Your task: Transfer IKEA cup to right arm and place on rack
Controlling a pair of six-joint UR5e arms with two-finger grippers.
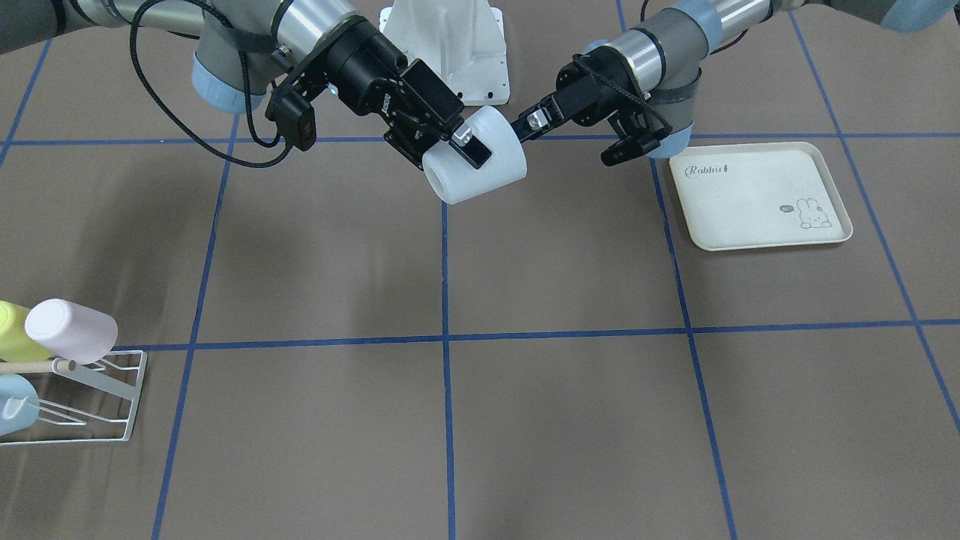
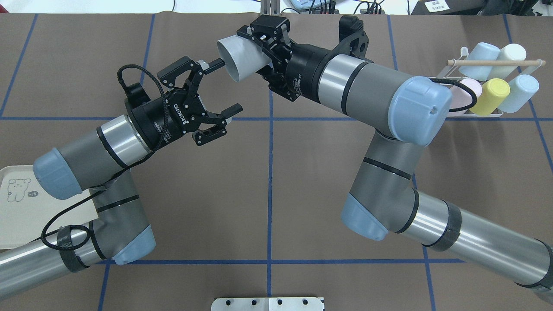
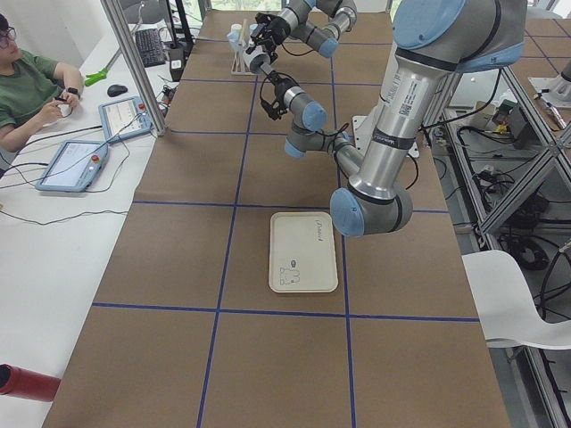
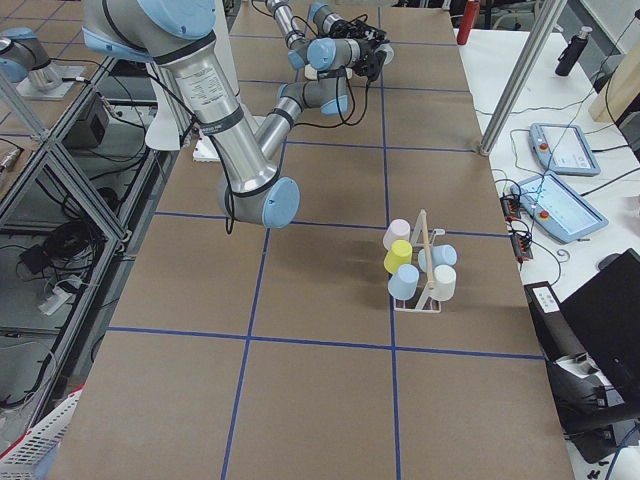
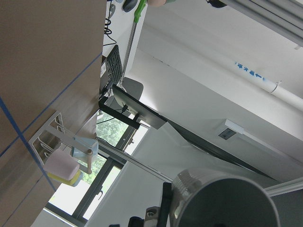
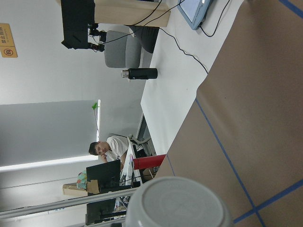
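Item: white plastic cup (image 1: 491,161), lying on its side in mid-air over the far middle of the brown paper-covered table (image 1: 562,420) with its blue tape grid, well apart from the rack. Holder: right arm's black two-finger gripper (image 2: 264,54), clamped across the white plastic cup's wall, one finger (image 1: 471,147) showing on the outside. Opposite: left arm's black two-finger gripper (image 2: 227,86), jaws spread wide and holding nothing; one fingertip (image 2: 217,65) is just beside the cup's near end, contact cannot be told. Rack: white wire drying rack (image 1: 124,397) with a light wooden rod (image 2: 497,62), at the table's end on the robot's right. It carries a pink cup (image 2: 468,91), a yellow cup (image 2: 492,96), two pale blue cups (image 2: 483,54) and a cream cup (image 2: 512,52), all tilted on the prongs. Also present: cream rabbit-print tray (image 1: 750,202), flat on the table on the robot's left, nothing on it.
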